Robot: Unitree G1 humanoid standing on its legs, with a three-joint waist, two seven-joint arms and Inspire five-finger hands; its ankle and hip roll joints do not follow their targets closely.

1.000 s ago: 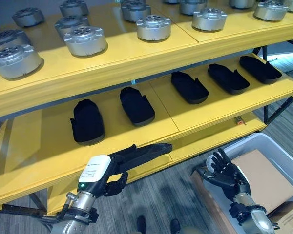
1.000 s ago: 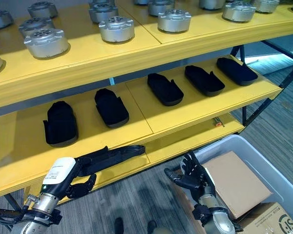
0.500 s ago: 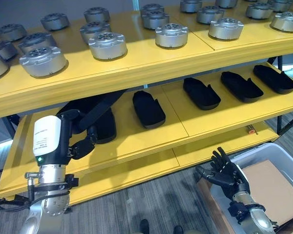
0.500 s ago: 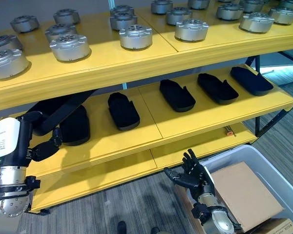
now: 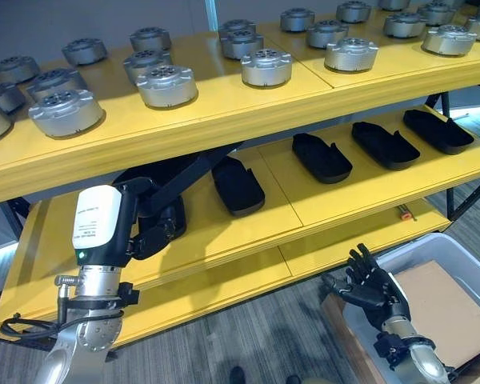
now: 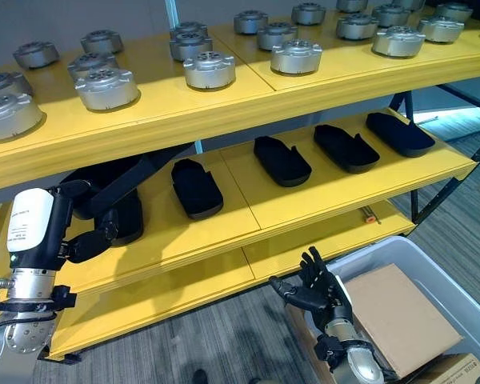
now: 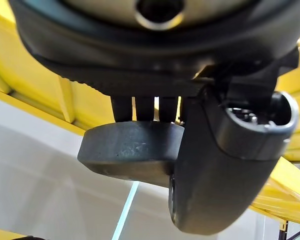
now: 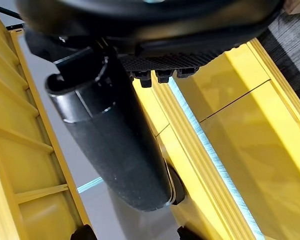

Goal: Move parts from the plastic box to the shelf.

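- The left hand (image 5: 148,228) is raised at 9 o'clock in the head views, its fingers and thumb curled round a long black part (image 5: 184,172) that slants up and away toward 1 o'clock, under the edge of the upper shelf board.
- In the left wrist view the fingers (image 7: 145,107) lie along the top of that black part (image 7: 132,152) and the thumb (image 7: 225,170) wraps round its side.
- The far end of the held part reaches over the middle board of the yellow shelf (image 5: 224,232), above the second from the left of the black parts (image 5: 238,186) lying there.
- More black parts (image 5: 322,157) lie in a row along that board toward 3 o'clock, each apart from the next.
- Round silver parts (image 5: 166,85) stand in rows on the upper board.
- The right hand (image 5: 368,284) hangs at 5 o'clock, fingers spread and holding nothing, just beside the near left corner of the grey plastic box (image 5: 432,244).
- A brown cardboard carton (image 5: 436,308) lies inside the box.
- A small orange item (image 5: 406,213) rests on the lower board at 3 o'clock.
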